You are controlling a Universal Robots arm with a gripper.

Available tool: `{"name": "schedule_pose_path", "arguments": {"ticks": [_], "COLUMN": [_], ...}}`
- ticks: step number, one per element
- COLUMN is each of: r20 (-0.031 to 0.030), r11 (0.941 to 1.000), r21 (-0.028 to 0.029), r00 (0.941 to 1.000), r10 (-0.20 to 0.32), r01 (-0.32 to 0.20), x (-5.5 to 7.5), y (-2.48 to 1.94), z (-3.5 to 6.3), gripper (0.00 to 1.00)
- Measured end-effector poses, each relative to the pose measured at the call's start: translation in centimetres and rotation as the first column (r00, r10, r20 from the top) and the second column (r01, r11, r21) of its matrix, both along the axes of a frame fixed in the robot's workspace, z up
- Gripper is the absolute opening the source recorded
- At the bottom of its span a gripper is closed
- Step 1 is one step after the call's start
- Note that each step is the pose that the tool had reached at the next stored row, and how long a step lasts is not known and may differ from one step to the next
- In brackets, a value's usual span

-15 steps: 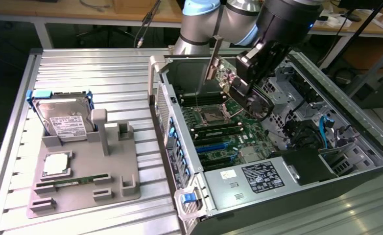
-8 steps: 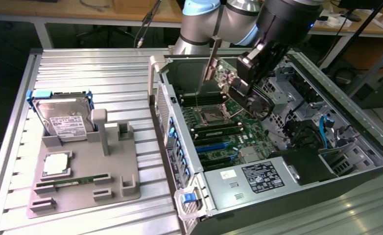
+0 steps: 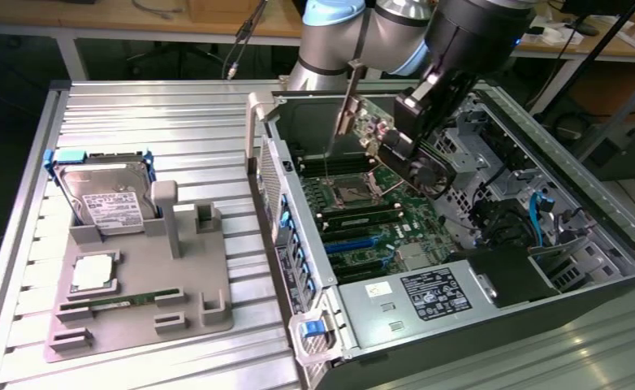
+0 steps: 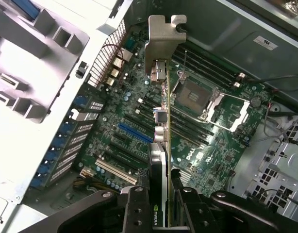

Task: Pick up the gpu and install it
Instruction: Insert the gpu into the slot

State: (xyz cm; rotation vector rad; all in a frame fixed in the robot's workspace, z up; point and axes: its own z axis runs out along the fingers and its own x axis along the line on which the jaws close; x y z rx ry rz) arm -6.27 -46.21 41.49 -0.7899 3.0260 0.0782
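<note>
Above motherboard (image 4: 222,145), claw (image 4: 161,206) pinched gpu (image 4: 158,155) around its middle, edge-down, long axis pointing away toward silver bracket (image 4: 164,41) (blue slot (image 4: 135,132) below, slightly aside).

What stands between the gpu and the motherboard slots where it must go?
Nothing visible does. The gripper holds the gpu in the air over the motherboard, and the expansion slots below it lie bare.

- Below the green, silver-bracketed gpu (image 3: 374,128), the green motherboard (image 3: 366,215) lies unobstructed.
- Around the board, exterior view: grey metal case wall (image 3: 265,162) at nine o'clock, grey power supply box (image 3: 404,302) at five, black-and-blue cable bundle (image 3: 518,213) at three.
</note>
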Motion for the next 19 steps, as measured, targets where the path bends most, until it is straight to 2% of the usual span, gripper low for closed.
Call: {"name": "schedule_pose_path", "arguments": {"ticks": [10,19], "r20": [0.0,0.0], "r11": [0.9983,0.9936], "r21": [0.0,0.0], "r00": [0.9983,0.9936], "r10": [0.058,0.113], "r01": [-0.058,-0.113], "x": [0.0,0.0], "y": [0.0,0.0], "z": [0.0,0.0], "gripper": [0.27,0.27]}}
